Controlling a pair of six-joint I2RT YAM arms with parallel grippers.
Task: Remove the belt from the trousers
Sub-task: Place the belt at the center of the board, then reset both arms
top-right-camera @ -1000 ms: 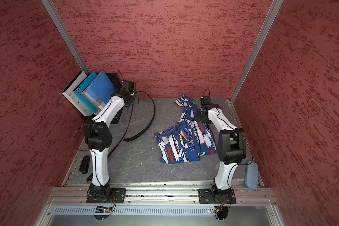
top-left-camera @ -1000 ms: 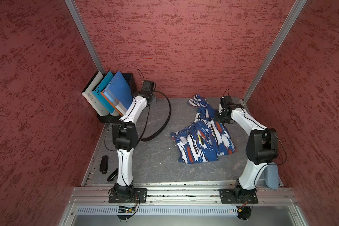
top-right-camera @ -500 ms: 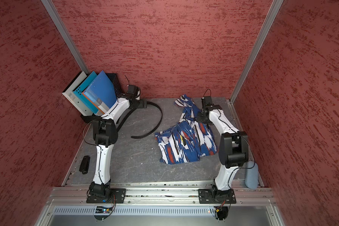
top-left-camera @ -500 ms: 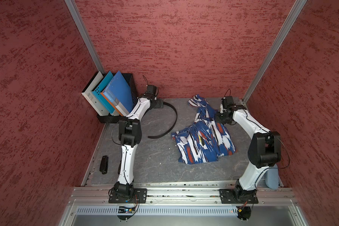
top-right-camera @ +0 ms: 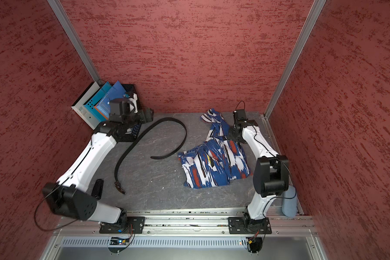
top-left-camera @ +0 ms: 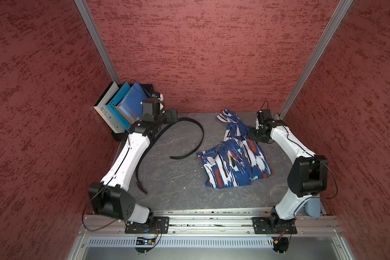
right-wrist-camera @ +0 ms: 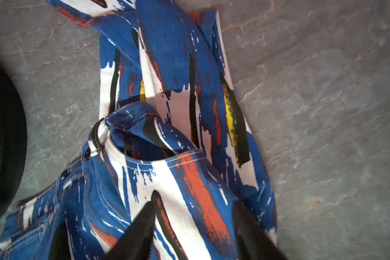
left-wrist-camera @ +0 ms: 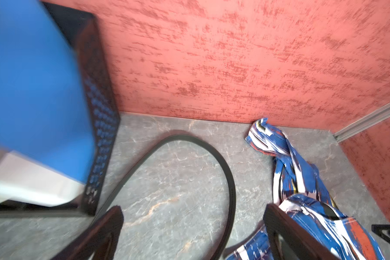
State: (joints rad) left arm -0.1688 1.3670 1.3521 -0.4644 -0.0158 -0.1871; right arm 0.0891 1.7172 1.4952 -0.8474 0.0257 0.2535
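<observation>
Top views, belt: In both top views the belt point(top-left-camera: 202, 137) point(top-right-camera: 185, 135) is a narrow, flat black strap. It lies wholly on the grey table point(top-left-camera: 178, 193) in one open loop. Its buckle end is near the left arm and its plain tip is just beside the trousers.
Top views, trousers: The trousers point(top-left-camera: 234, 162) point(top-right-camera: 214, 166) are crumpled, patched in blue, white and red-orange. One leg trails toward the back wall.
Top views, grippers: The left gripper point(top-left-camera: 172, 116) hangs by the folder rack point(top-left-camera: 122, 108), above the belt's far bend. The right gripper point(top-left-camera: 253, 135) sits low against the trouser leg. The top views do not show how wide either one stands.
Left wrist, left gripper: The left gripper point(left-wrist-camera: 193, 210) has its fingers point(left-wrist-camera: 104, 234) spread wide, with nothing between them.
Left wrist, belt: The belt's point(left-wrist-camera: 232, 191) matte curve lies on the table below.
Right wrist, trousers: The stitched waistband point(right-wrist-camera: 189, 175) gapes upward.
Right wrist, right gripper: The right gripper point(right-wrist-camera: 194, 206) has its fingers point(right-wrist-camera: 140, 231) parted over the cloth, pinching nothing visible.
Right wrist, belt: The belt point(right-wrist-camera: 11, 135) shows as a blurred black band apart from the cloth.
</observation>
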